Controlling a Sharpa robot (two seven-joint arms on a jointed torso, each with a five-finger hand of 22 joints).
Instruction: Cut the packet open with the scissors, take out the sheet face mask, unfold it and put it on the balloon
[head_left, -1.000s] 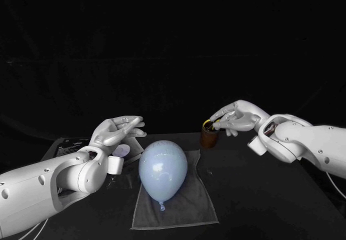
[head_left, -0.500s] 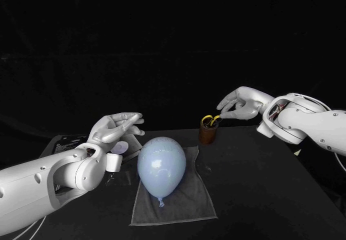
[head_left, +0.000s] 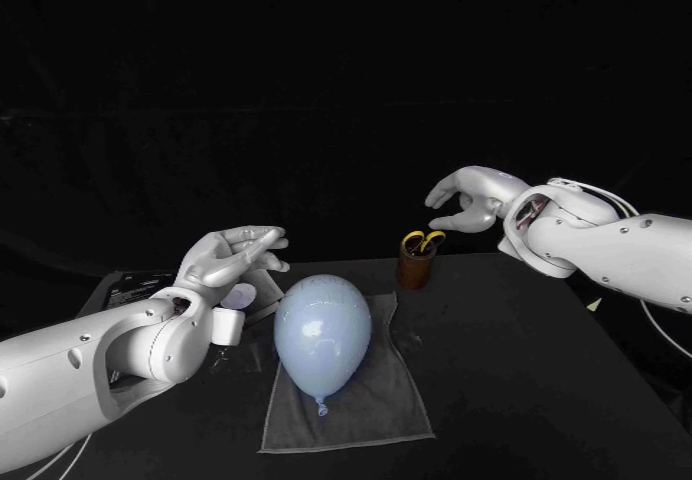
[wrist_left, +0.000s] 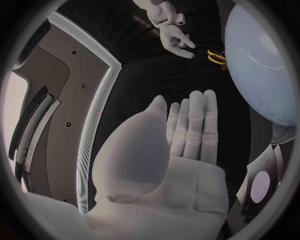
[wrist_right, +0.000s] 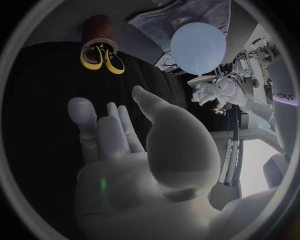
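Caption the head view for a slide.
Right robot hand hovers open near scissors in a brown holder; balloon lies on cloth.

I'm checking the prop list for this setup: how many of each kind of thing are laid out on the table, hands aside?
Balloon: 1
Cloth: 1
Brown cup: 1
Scissors: 1
Packet: 1
Dark flat object: 1
Total: 6
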